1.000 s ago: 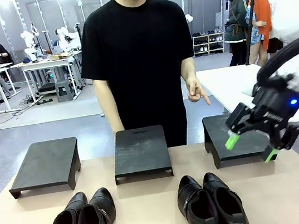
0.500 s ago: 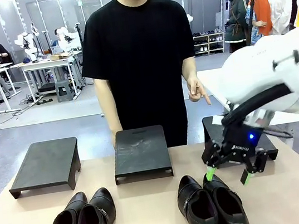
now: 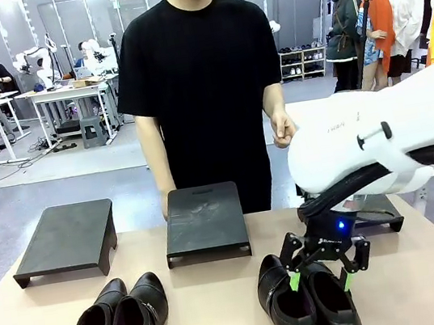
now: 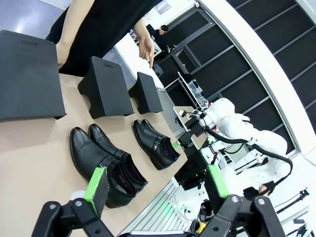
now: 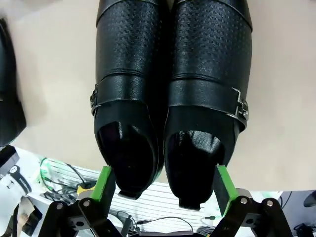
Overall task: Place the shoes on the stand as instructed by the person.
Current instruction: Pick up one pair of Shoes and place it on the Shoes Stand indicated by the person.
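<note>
**A:** How far along are we with the shoes?

**B:** Nothing is placed yet, as I judge it. Both pairs stand on the surface with the toes toward the person. The left pair is before the gap between the left stand and the middle stand. The right pair is nearer to the right stand. No shoe is on any stand. The right stand is partly hidden behind my right arm.

**A:** And your jaws?

**B:** The right jaws are wide open and low over the right pair. In the right wrist view one green pad is at the heel opening of one shoe, and the other pad is at the heel opening of the other shoe. So only the inner sides of both shoes lie between them. They do not grip anything, and I cannot tell if a pad touches the leather. The left jaws are open too, with nothing between them, and they hang in the air above the surface.

**A:** Which stand does the person want?

**B:** The person's hand is held at waist height on the right side. In the left wrist view a finger points downward near the right stand. I take it to mean that stand, but I am not certain.

**A:** What is left?

**B:** Almost everything. I must close on the right pair, lift both shoes together and set them on the indicated stand. Then the left pair waits for its own instruction. Two glossy shoes held as one may slip, so I want a firm hold.
</note>
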Controlling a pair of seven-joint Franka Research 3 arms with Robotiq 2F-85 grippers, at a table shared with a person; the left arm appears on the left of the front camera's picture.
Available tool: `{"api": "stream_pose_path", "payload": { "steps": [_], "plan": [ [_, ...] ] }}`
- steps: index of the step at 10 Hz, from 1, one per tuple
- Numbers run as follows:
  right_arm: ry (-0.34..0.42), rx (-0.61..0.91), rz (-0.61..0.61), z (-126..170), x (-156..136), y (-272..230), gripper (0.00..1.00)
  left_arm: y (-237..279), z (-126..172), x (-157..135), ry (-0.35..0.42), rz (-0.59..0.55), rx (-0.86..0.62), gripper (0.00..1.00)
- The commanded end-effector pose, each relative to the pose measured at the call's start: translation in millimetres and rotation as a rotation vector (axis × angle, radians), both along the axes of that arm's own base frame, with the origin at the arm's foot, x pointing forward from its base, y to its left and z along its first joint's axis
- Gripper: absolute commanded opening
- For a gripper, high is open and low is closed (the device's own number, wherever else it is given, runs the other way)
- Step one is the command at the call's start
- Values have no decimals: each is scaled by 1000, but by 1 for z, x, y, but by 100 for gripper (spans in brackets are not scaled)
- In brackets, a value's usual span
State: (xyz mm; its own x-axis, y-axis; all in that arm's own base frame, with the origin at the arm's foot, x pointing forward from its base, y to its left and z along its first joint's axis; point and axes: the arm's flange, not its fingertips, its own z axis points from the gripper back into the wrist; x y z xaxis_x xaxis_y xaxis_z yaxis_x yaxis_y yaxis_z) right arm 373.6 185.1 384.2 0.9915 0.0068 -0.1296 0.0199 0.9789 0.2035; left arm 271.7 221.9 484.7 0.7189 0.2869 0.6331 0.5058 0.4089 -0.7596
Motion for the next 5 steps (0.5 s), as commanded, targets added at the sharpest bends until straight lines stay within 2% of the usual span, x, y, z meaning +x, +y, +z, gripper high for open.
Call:
{"api": "stream_pose_path", "payload": {
  "steps": [1, 5],
  "plan": [
    [7, -77, -16, -11, 7, 17, 100, 2, 1, 1, -21, -11, -2, 100],
    [-25, -101, -1, -34, 10, 36, 100, 2, 1, 1, -21, -11, -2, 100]
  ]
}}
